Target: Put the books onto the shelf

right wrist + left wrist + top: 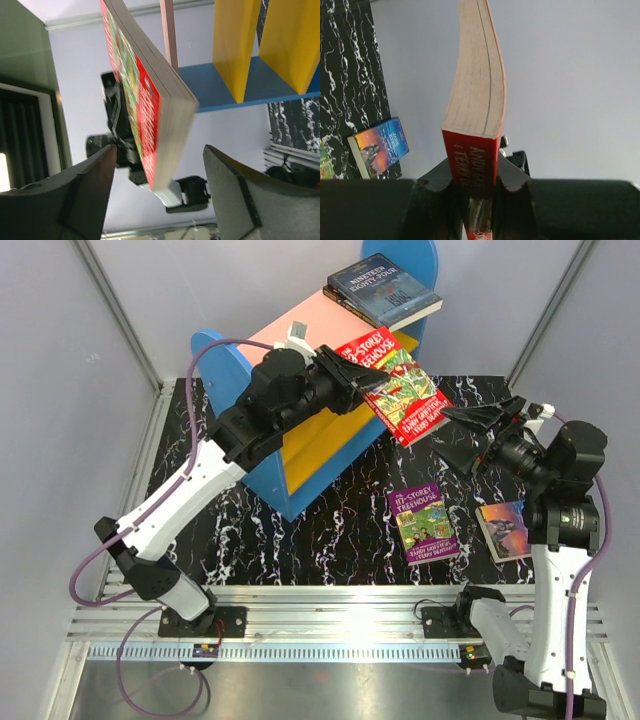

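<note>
The shelf (300, 328), with blue end panels, a pink board and yellow boards, stands at the back centre. A dark "Nineteen Eighty-Four" book (384, 290) lies on its far end, on top of another book. My left gripper (358, 375) is shut on the spine of a red Treehouse book (405, 390), held in the air in front of the shelf. In the left wrist view that red book (475, 100) rises from between the left gripper (474, 185) jaws. My right gripper (468, 435) is open at the book's free edge. The red book (150, 115) hangs between its spread fingers (85, 190) without touching either.
A purple Treehouse book (423, 523) lies flat on the black marbled table (330, 530) in front of the right arm. A small blue and orange book (505, 530) lies just right of it, also seen as the small book (380, 147). Grey walls enclose the table.
</note>
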Motion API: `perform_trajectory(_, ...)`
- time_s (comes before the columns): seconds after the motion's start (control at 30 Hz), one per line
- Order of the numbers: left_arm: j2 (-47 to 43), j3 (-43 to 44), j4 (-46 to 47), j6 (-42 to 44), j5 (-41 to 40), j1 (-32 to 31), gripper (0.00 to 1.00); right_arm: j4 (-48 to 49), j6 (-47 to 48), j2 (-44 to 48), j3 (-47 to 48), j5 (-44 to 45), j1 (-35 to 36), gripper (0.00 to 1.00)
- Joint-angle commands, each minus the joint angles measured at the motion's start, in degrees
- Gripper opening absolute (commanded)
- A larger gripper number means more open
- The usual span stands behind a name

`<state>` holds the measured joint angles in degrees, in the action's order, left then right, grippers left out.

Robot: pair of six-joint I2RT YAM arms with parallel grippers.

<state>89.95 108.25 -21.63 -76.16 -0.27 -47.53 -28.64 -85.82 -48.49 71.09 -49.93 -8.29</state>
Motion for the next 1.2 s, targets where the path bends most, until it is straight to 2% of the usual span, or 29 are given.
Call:
perform_trajectory(0.0,-4.26,-2.33,9.23,-4.35,-0.69,-1.16,0.00,9.92,-5.06,-0.81,-0.60,1.94,0.21,0.75)
perform_trajectory(0.07,-4.61,-3.39,9.50,-4.61,-1.31,-1.78,0.00,10.36,-5.06,-1.78,1.41,2.03,0.21,0.62)
perform_trajectory(0.17,-5.49,-4.27,9.41,-4.61,-3.06,-3.18,0.00,10.19,-4.97,-3.27,4.74,1.86,0.21,0.50)
perform_trajectory(0.33,-4.27,-1.65,7.75,-3.30,-5.88,-5.99,0.00,9.92,-6.46,-4.42,7.83,1.42,0.21,0.42)
perform_trajectory(0.37,-3.91,-0.68,7.31,-2.77,-5.88,-6.61,0.00,9.66,-6.64,-4.33,8.62,1.42,0.21,0.35)
perform_trajectory(0.47,-2.94,1.79,5.11,-1.10,-7.81,-7.84,0.00,8.26,-6.46,-4.33,10.55,1.68,0.21,0.26)
perform_trajectory(0.6,-2.94,2.32,3.17,-0.66,-9.48,-9.07,0.00,5.27,-5.50,-4.33,12.58,1.68,0.21,0.00)
perform_trajectory(0.63,-3.03,2.23,3.43,-0.31,-8.87,-9.16,0.00,4.92,-5.32,-4.51,12.84,1.77,0.21,0.00)
perform_trajectory(0.67,-3.20,2.32,3.52,0.83,-8.26,-9.07,0.20,4.91,-5.23,-4.60,13.37,1.59,0.21,0.00)
perform_trajectory(0.7,-3.38,2.23,3.52,1.62,-7.90,-9.07,0.32,5.09,-4.89,-4.77,13.81,1.51,0.21,0.00)
perform_trajectory(0.73,-3.82,2.23,3.43,3.54,-6.94,-9.07,0.50,4.83,-4.45,-5.90,14.42,1.42,0.21,0.00)
perform_trajectory(0.77,-4.25,2.06,3.09,4.61,-6.59,-9.07,0.60,4.65,-3.83,-6.78,16.60,1.42,0.21,0.00)
perform_trajectory(0.8,-5.56,1.97,2.30,5.49,-6.58,-9.07,0.75,3.78,-2.09,-7.84,18.19,1.50,0.21,0.00)
perform_trajectory(0.83,-6.10,1.97,-0.32,6.11,-6.50,-8.73,0.81,2.99,-0.76,-10.46,19.95,1.59,0.21,0.00)
perform_trajectory(0.93,-9.43,0.74,-3.76,8.65,-6.93,-7.84,0.99,1.39,3.11,-16.96,27.50,0.98,-0.14,0.00)
perform_trajectory(1.17,-16.99,-4.96,-6.76,12.35,-7.90,-7.14,0.99,11.85,-1.71,-32.88,44.71,-2.01,-1.64,0.00)
